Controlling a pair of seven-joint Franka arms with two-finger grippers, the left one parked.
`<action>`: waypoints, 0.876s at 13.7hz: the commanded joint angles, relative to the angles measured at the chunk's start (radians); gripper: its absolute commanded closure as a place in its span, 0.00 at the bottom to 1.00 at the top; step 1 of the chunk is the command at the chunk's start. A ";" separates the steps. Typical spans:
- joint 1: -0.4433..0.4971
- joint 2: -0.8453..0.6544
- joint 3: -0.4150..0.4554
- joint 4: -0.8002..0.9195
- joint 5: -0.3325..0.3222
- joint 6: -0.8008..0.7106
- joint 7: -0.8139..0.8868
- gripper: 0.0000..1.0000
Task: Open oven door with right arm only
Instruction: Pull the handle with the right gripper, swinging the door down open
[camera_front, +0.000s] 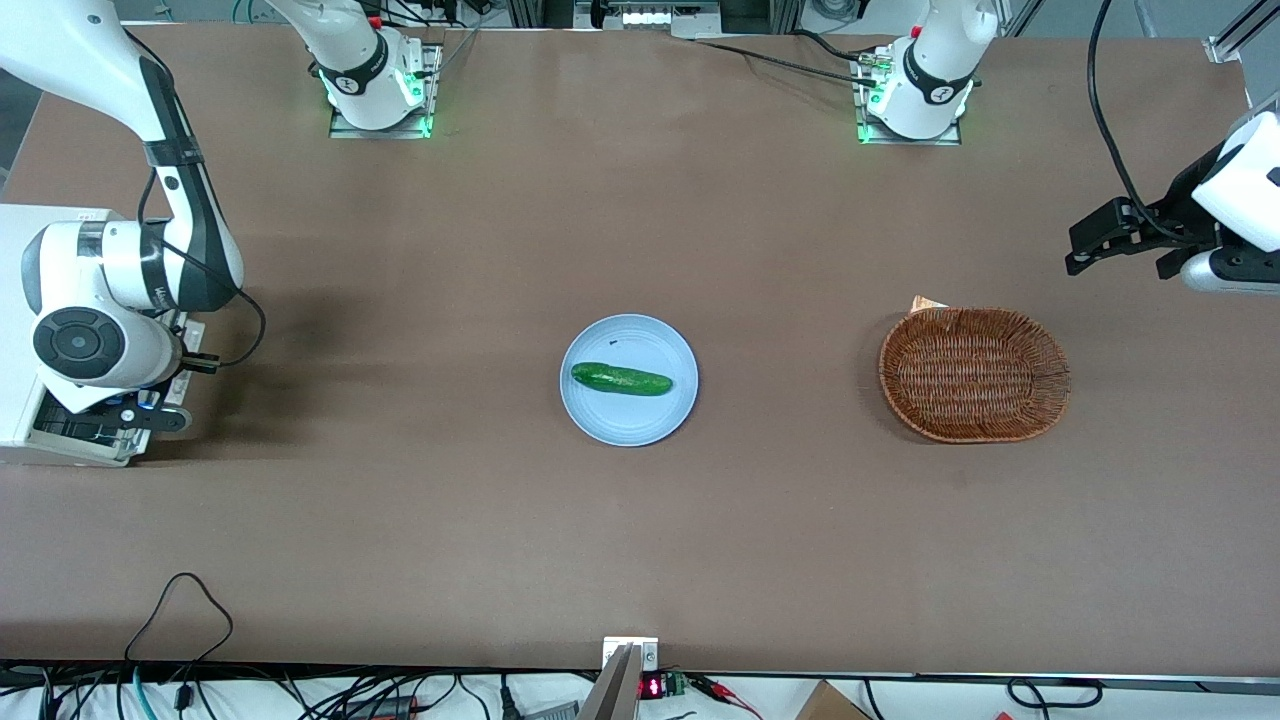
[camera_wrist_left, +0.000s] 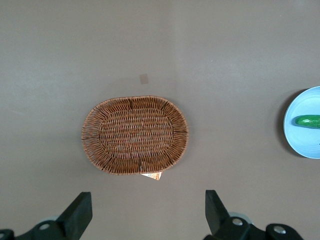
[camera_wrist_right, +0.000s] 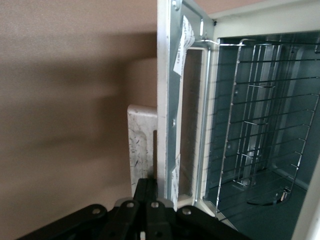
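- While the right arm (camera_front: 150, 270) hung over the white toaster oven (camera_front: 30, 330) at the working arm's end of the table (camera_front: 400, 500), the oven door (camera_wrist_right: 172, 100) was swung partway open, seen edge-on from the wrist camera.
- Its silver bar handle (camera_wrist_right: 140, 145) sat right at the gripper (camera_wrist_right: 150, 200), whose black fingers were pinched together on the handle, as far as I could make out.
- Inside the oven, a wire rack (camera_wrist_right: 265, 115) sat in the dark cavity, with nothing resting on it.
- Mid-table, a light blue plate (camera_front: 629, 425) held one green cucumber (camera_front: 621, 379).
- Toward the parked arm's end, a brown wicker basket (camera_front: 975, 375) had nothing in it, with a small tag (camera_front: 926, 303) poking out at its rim.
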 joint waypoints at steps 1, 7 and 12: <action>-0.012 0.025 -0.010 -0.008 -0.004 0.018 0.005 1.00; -0.007 0.062 -0.010 -0.007 -0.004 0.023 0.005 1.00; -0.006 0.094 -0.010 -0.007 -0.004 0.037 0.004 1.00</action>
